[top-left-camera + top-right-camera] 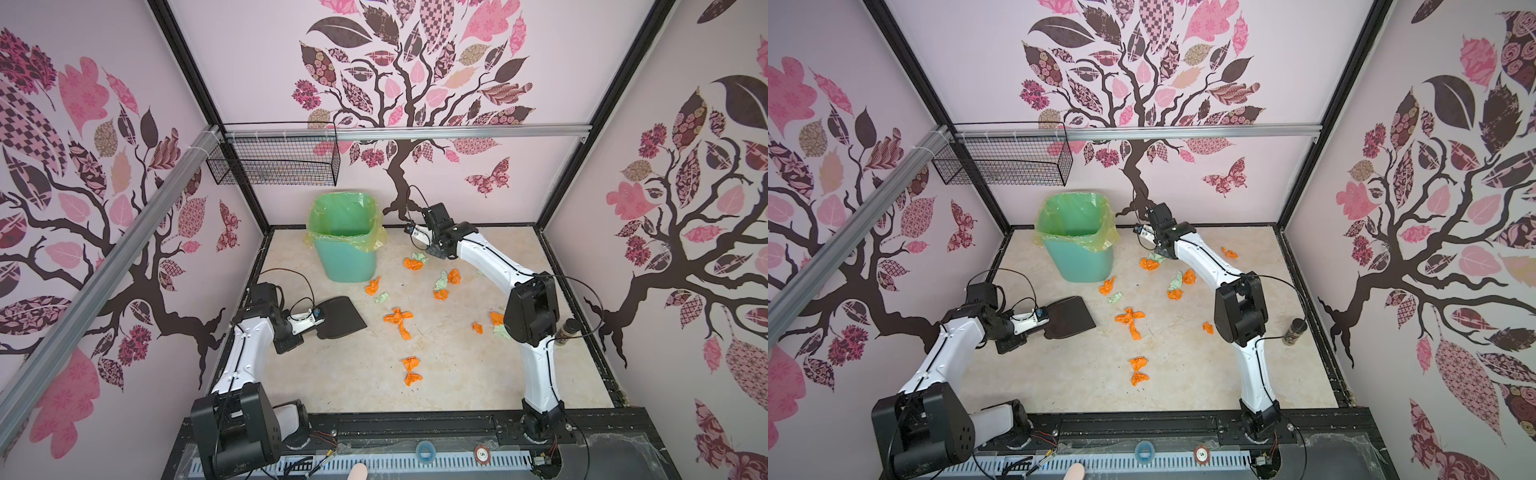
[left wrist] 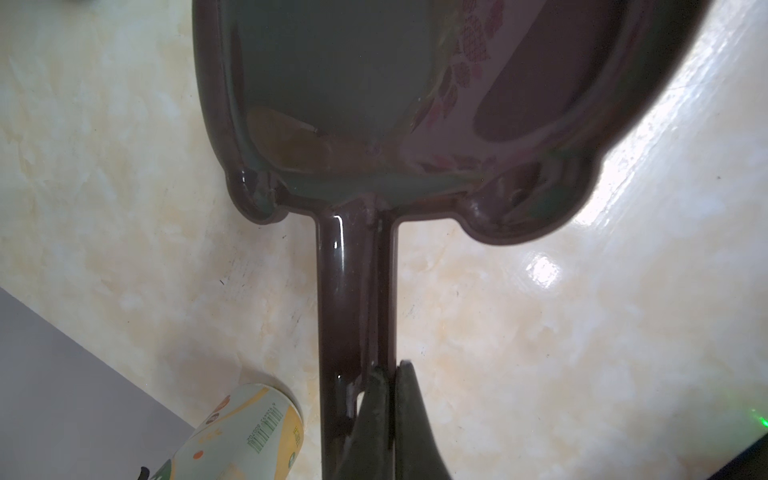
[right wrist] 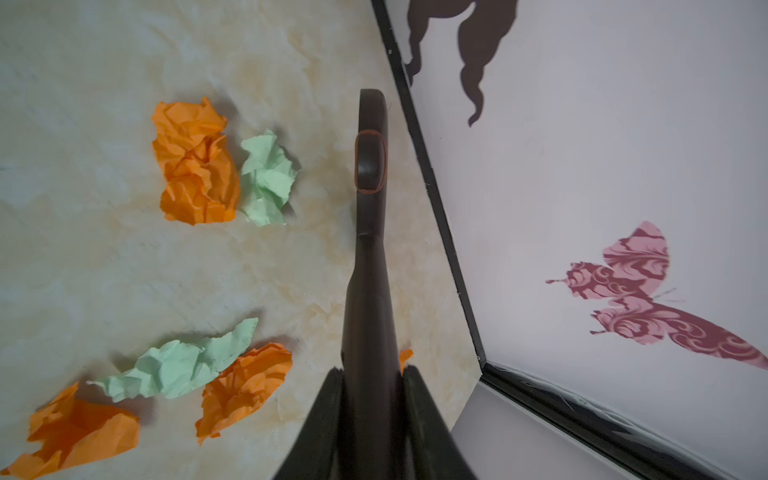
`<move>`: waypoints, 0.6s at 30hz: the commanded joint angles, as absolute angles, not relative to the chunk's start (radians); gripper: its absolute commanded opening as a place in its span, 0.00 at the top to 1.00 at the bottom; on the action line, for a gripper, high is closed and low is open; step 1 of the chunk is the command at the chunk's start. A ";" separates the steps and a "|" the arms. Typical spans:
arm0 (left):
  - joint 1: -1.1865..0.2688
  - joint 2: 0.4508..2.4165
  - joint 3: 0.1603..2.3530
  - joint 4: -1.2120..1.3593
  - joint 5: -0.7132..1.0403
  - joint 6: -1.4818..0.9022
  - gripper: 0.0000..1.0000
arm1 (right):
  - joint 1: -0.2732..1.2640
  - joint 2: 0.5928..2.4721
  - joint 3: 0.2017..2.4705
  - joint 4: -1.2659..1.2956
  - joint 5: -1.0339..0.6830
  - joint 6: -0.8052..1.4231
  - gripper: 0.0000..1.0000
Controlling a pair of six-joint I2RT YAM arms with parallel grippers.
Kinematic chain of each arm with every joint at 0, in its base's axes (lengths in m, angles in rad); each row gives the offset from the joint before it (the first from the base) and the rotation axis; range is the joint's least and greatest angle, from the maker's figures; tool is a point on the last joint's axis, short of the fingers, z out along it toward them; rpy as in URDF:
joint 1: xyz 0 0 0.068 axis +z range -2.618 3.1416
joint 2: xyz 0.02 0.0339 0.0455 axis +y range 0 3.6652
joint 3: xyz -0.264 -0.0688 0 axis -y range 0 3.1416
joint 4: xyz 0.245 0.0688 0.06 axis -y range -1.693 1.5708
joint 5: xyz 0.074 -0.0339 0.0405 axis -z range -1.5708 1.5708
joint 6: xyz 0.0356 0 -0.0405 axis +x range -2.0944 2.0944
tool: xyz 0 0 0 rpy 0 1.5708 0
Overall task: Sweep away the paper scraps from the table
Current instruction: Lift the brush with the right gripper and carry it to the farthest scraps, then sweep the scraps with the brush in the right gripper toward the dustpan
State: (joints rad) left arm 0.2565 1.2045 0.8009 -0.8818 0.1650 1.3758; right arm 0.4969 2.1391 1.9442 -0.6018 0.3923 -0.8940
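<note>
Several crumpled orange and mint-green paper scraps (image 1: 399, 318) (image 1: 1130, 316) lie scattered over the middle and right of the cream marbled table (image 1: 353, 382). My left gripper (image 1: 312, 328) (image 2: 386, 372) is shut on the handle of a dark brown dustpan (image 1: 338, 316) (image 2: 332, 83), which rests flat on the table left of the scraps. My right gripper (image 1: 432, 251) (image 3: 372, 370) is at the back by the wall, shut on a dark brown tool handle (image 3: 370, 166). An orange scrap (image 3: 195, 166) and a green one (image 3: 266, 178) lie just beside that handle.
A mint-green bin (image 1: 345, 249) with a yellow-green liner stands at the back left. A wire basket (image 1: 274, 164) hangs above it. A small jar (image 1: 567, 330) stands near the right edge. A pale printed can (image 2: 241, 432) lies beside the dustpan handle.
</note>
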 commanded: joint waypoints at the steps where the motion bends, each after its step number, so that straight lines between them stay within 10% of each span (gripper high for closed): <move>1: 0.261 1.194 0.795 -0.890 0.186 1.365 1.00 | 0.523 2.115 1.901 -0.505 0.370 -0.950 1.00; 18: 0.262 1.175 0.789 -0.899 0.207 1.398 1.00 | 0.777 1.817 1.598 -0.673 0.433 -1.016 1.00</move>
